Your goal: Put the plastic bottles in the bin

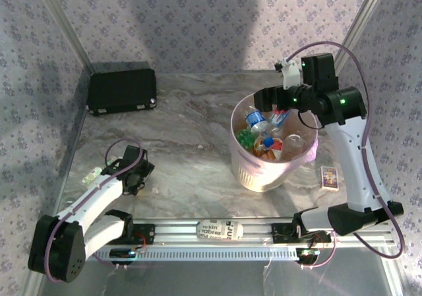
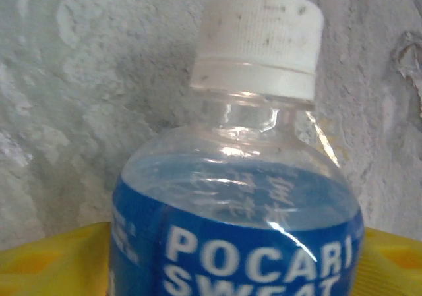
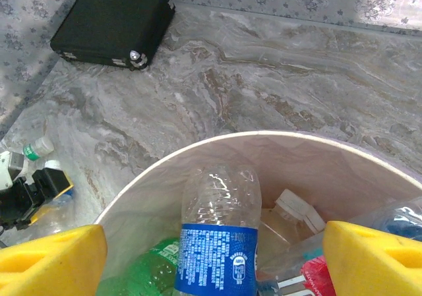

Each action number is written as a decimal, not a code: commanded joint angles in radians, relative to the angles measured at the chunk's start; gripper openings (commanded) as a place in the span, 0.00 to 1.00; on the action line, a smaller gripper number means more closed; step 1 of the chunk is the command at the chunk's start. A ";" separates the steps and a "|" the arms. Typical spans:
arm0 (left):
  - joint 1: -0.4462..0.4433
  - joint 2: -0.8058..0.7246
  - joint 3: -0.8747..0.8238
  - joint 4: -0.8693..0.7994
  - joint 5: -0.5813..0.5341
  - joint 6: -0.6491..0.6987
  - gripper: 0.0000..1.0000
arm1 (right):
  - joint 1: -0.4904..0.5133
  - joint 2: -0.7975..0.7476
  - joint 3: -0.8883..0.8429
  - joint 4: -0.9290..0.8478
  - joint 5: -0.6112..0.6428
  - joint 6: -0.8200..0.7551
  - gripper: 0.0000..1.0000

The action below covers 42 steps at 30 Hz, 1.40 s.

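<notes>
Many plastic bottles (image 1: 264,134) already in the bin (image 1: 264,176), right of centre, under the gaping right end effector (image 1: 270,99). Straddled the Pocari Sweat bottle (image 2: 237,236) on the counter (image 1: 191,111), lower left, with the left end effector (image 1: 135,169); could not tell whether clamped. Needed a centred squeeze on the label before lifting.

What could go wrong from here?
1. The left gripper straddles the smooth, round Pocari Sweat bottle; it may squirt out when squeezed.
2. The bin looks well filled, with a blue-labelled bottle standing tall inside; the next drop might bounce out.
3. The right gripper hangs open over the bin, so the left arm could clash with it.
</notes>
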 commanded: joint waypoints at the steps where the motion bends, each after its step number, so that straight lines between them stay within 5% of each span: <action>1: -0.008 -0.013 0.016 0.020 0.002 -0.007 0.75 | 0.017 -0.029 0.000 0.011 -0.024 0.024 0.86; 16: -0.020 0.018 0.208 0.148 0.150 0.148 0.50 | 0.231 0.044 0.046 0.125 -0.025 0.101 0.85; 27: -0.021 0.062 0.295 0.614 0.545 0.462 0.31 | 0.315 0.109 -0.002 0.335 0.021 0.365 0.87; 33: -0.047 0.063 0.372 0.690 0.759 0.572 0.26 | 0.381 0.234 0.064 0.358 -0.038 0.412 0.88; 42: -0.113 0.048 0.433 0.656 0.853 0.786 0.23 | 0.386 0.283 0.070 0.398 -0.203 0.432 0.89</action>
